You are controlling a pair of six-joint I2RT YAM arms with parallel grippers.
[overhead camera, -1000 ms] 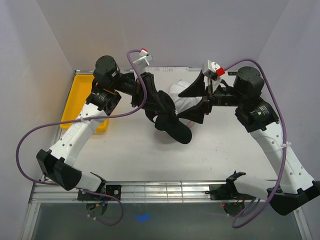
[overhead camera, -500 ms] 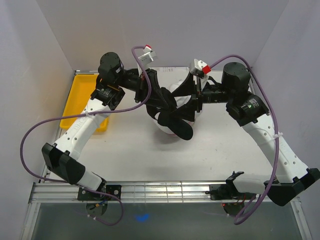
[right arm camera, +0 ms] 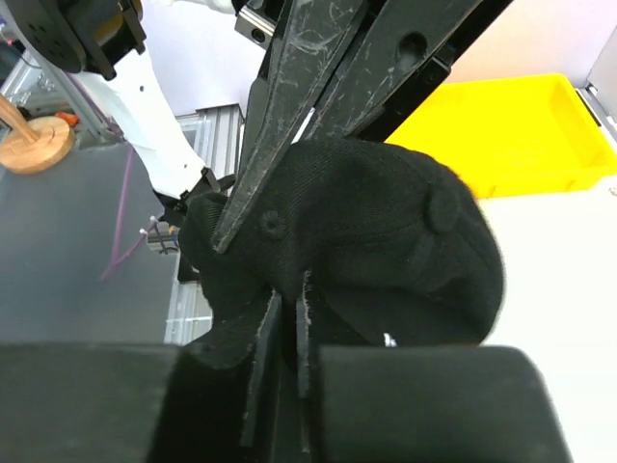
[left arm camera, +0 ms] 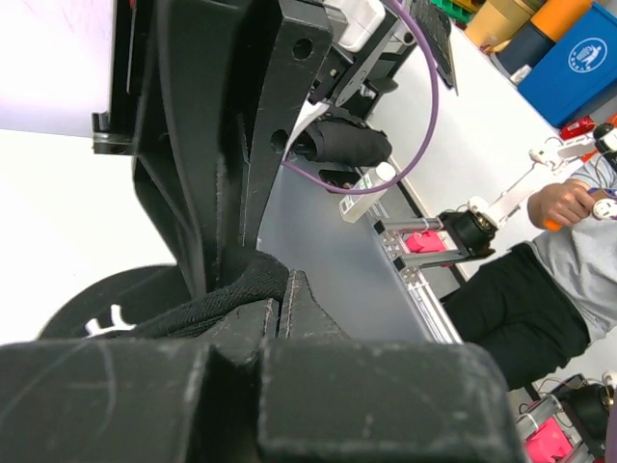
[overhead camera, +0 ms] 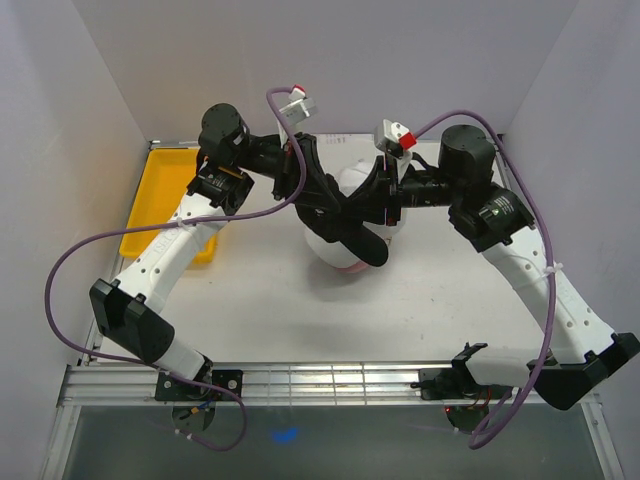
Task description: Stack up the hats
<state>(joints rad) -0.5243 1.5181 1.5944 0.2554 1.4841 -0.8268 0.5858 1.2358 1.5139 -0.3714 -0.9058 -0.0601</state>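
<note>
on the far left a pale wall closes the room, and a yellow tray (overhead camera: 160, 200) lies against it at the left edge of the white surface (overhead camera: 260, 300). the left arm (overhead camera: 165, 260) rises from the near edge, passes over the tray's right side and bends right toward the middle. its left hand (left arm camera: 280, 304) is pinched tight, the two fingers pressed together on a fold of black cloth at the edge of the black cap (overhead camera: 352, 240). the cap's small white logo shows low in the left wrist view.

the black cap is over the middle of the surface, held between both hands. it is over a white cap (overhead camera: 322, 245); whether it touches the white cap i cannot tell. a thin edge of a pink cap (overhead camera: 350, 268) shows at the near side, under the white one.

the right hand (right arm camera: 287, 313) comes in from the right and is closed to a narrow slit on the black cap's rim. the left hand's fingers cross just above it in the right wrist view. the right arm (overhead camera: 530, 270) runs back to the near right corner, and a purple cable (overhead camera: 545, 330) loops along it. another pale wall stands on the right. a metal rail (overhead camera: 330, 380) runs along the near edge of the surface.
</note>
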